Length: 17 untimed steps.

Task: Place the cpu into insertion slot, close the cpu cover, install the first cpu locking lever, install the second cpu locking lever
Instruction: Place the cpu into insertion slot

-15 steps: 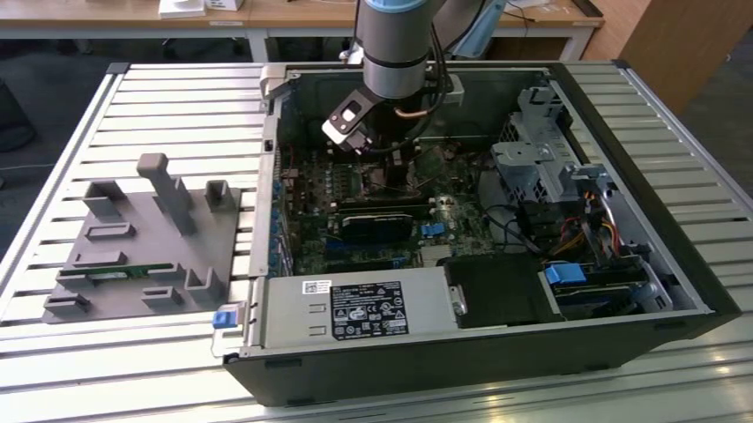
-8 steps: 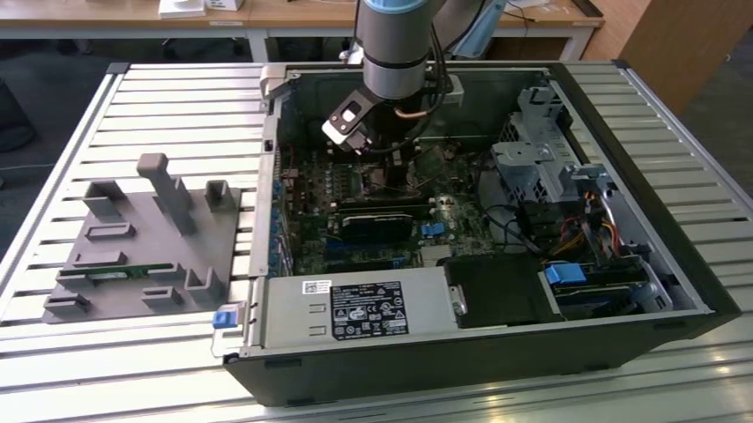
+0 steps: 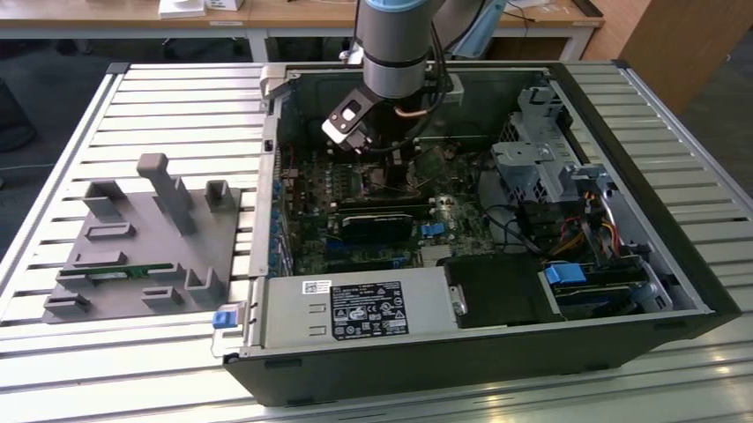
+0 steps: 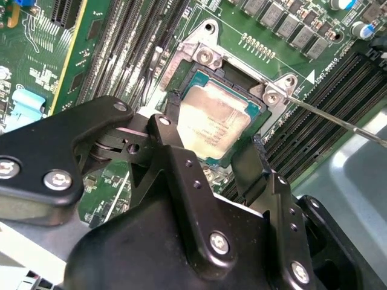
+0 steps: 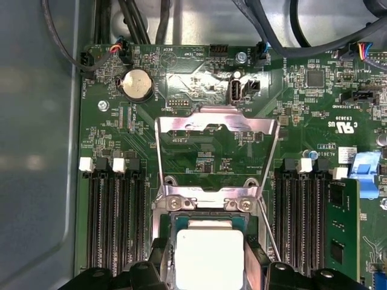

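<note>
The silvery square cpu (image 4: 211, 121) sits below the open pincer (image 4: 215, 128) in the black insertion slot (image 4: 211, 78) — lifted askew, pins could be bent.

- You get bright, even light across the slatted counter (image 3: 176, 115), while the inside of the case (image 3: 389, 370) sits dim
- Glare whitens the cpu (image 5: 209, 260) in the first wrist view
</note>
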Each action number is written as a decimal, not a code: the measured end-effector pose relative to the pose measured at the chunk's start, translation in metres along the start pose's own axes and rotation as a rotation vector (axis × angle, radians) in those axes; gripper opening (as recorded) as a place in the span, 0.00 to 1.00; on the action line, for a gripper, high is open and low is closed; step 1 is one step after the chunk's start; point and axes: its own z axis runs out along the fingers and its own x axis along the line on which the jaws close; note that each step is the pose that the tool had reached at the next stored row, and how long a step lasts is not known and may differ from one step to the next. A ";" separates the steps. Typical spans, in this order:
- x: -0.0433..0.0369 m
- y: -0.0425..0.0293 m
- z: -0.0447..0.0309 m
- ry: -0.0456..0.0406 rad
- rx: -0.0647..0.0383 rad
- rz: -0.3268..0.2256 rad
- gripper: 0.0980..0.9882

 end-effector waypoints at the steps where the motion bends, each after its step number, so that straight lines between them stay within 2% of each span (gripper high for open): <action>1: 0.0000 0.0000 -0.0009 0.0000 0.000 0.000 0.58; 8: 0.0001 0.0006 -0.0133 -0.0002 0.001 0.001 0.56; 11: 0.0001 0.0008 -0.0147 0.0001 0.002 0.001 0.36; 12: 0.0001 0.0008 -0.0147 0.0001 0.002 0.001 0.36; 14: -0.0006 0.0007 -0.0148 -0.0001 0.002 0.001 0.22; 15: -0.0010 0.0008 -0.0148 -0.0002 0.002 0.001 0.22; 17: -0.0021 0.0008 -0.0148 0.0004 0.002 0.001 0.09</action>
